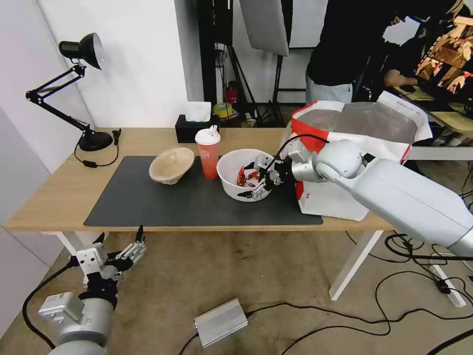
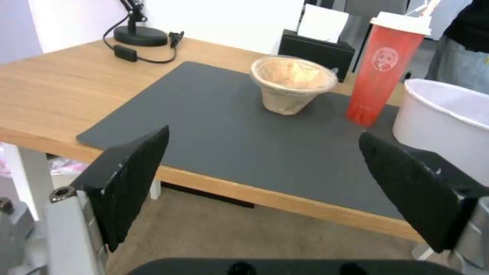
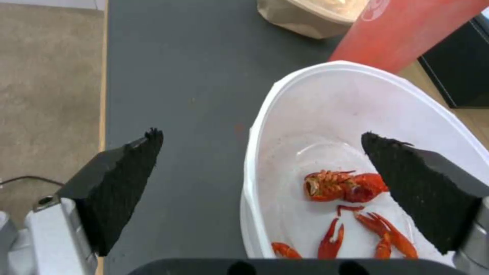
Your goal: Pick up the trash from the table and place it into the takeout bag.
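Tabletop [image 1: 59, 192]: white bowl [image 1: 231, 170] of crayfish shells [image 3: 346, 187]

The right arm reaches forward and across toward the robot's left, its wrist bent so the right gripper [image 1: 261, 180] points leftward, fingers [image 3: 122, 183] spread wide apart. The left arm is at the robot's left side, its hand just above tabletop height, and the left gripper [image 1: 129, 246] points up and forward, fingers [image 2: 130, 175] likewise spread.

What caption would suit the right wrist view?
Open right gripper straddling the rim of the white bowl holding crayfish shells.
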Robot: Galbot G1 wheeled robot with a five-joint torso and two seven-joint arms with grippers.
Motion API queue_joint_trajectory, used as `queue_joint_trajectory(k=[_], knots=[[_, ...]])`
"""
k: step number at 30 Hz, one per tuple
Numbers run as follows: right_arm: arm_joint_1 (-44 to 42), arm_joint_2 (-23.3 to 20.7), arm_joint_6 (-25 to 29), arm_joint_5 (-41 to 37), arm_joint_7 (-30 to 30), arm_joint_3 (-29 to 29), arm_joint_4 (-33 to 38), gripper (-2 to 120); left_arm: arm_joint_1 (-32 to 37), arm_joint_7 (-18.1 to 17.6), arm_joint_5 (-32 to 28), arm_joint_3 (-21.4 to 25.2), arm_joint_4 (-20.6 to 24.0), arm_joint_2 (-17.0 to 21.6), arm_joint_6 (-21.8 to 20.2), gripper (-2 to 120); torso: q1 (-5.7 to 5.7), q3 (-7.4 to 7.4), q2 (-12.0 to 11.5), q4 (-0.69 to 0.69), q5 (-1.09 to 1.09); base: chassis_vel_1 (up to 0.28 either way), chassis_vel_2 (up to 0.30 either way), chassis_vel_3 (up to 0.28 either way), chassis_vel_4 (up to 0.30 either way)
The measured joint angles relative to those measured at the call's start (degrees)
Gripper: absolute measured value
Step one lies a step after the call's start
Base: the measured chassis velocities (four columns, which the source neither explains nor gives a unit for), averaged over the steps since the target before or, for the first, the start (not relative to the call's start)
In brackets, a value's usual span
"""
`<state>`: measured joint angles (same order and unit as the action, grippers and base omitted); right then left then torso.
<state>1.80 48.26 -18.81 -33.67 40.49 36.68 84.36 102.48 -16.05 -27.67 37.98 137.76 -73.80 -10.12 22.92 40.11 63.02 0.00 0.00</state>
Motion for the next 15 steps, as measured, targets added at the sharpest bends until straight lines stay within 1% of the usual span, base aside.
queue_joint_trajectory(k=[15], knots=[[-1.11, 1.96, -0.34, 0.47, -0.14, 0.0, -2.58, 100, 0.41, -0.05, 0.55, -0.31, 0.11, -0.19, 0.15, 100, 0.0, 0.0, 0.0, 0.0, 0.0, 0.0, 0.0, 0.0, 0.0]])
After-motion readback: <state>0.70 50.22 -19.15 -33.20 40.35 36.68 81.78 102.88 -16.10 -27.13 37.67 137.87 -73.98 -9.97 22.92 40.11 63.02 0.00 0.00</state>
